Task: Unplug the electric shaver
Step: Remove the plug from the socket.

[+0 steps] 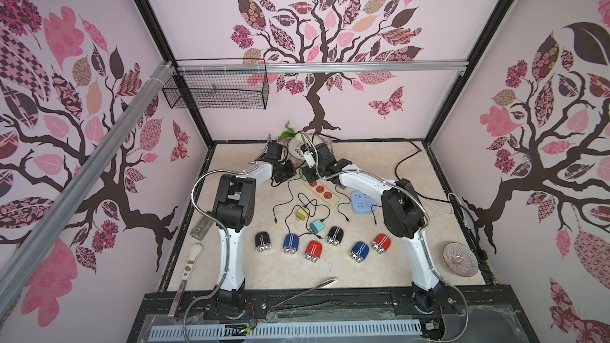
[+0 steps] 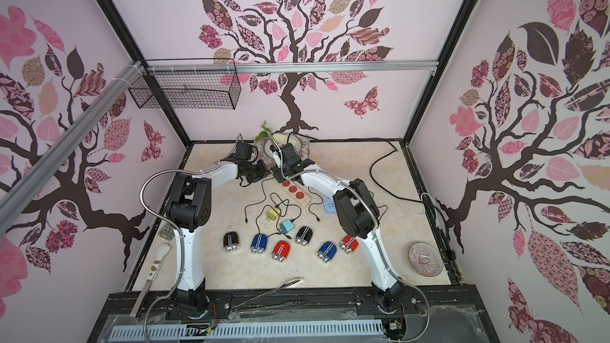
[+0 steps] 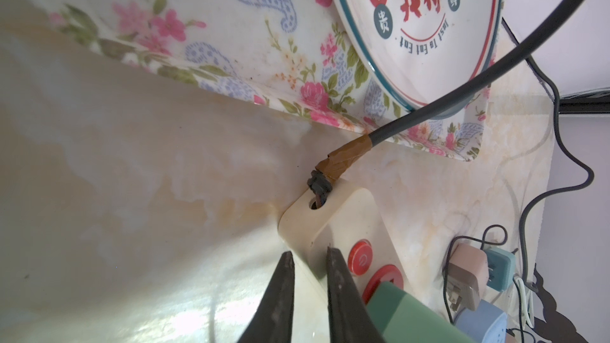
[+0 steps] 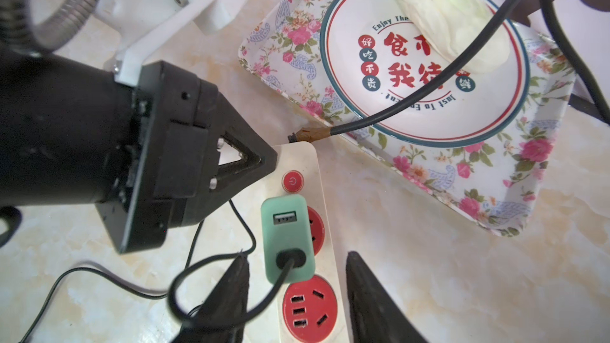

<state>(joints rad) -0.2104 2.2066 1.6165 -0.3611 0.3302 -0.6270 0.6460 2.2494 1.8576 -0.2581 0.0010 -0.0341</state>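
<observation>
Staged robot-lab test booth: tree-wallpapered wall panels (image 1: 429,110), aluminium frame rail (image 1: 363,68), marble-look tabletop (image 1: 363,275).

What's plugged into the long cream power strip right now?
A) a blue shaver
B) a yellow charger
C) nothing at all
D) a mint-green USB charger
D: the right wrist view shows a mint-green USB charger seated in the cream power strip, in the socket next to its red power button.

Cream power strip (image 4: 303,160), red sockets (image 4: 308,305), red switch (image 4: 292,181). Mint-green charger (image 4: 285,235). Floral tray (image 4: 495,199): white, pink roses, blue paisley. White plate (image 4: 445,120), teal-and-red rim, red characters. Beige marbled tabletop (image 4: 429,275). Shavers (image 1: 313,251) in black, blue, red, all white-striped.
</observation>
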